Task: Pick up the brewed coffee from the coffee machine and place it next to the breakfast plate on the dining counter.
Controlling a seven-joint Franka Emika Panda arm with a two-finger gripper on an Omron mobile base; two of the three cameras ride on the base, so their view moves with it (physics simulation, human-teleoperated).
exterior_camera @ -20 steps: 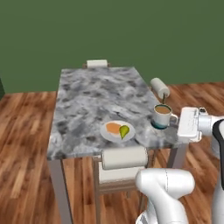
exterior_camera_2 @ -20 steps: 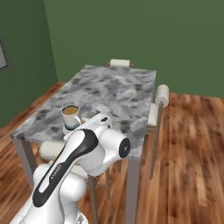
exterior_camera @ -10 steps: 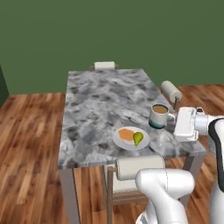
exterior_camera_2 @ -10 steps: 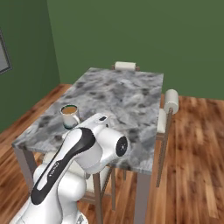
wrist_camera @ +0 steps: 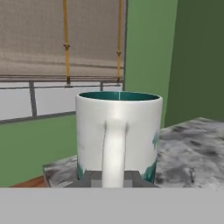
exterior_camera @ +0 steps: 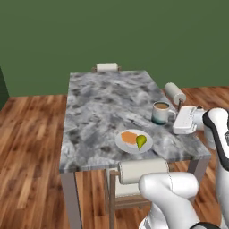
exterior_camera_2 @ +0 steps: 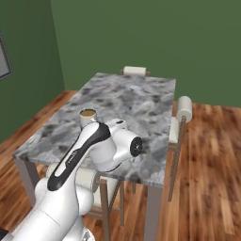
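Note:
The brewed coffee is a white mug with a teal lower band and brown coffee inside. It hangs low over the right side of the dining counter. My gripper is shut on its handle from the right. In the hand view the mug stands upright right in front of me, its handle between my fingertips. The breakfast plate, with an orange piece and a green pear-shaped piece, lies on the counter to the left of the mug, nearer the counter's near end. From the right base view the mug peeks out behind my arm. The coffee machine is out of view.
Chairs with rolled white backs stand at the counter's near end, right side and far end. Wooden floor and green walls surround the counter. A window with a blind shows behind the mug.
The whole scene has shifted in both base views, so the base has driven along the counter. The mug stays in my gripper, near the plate.

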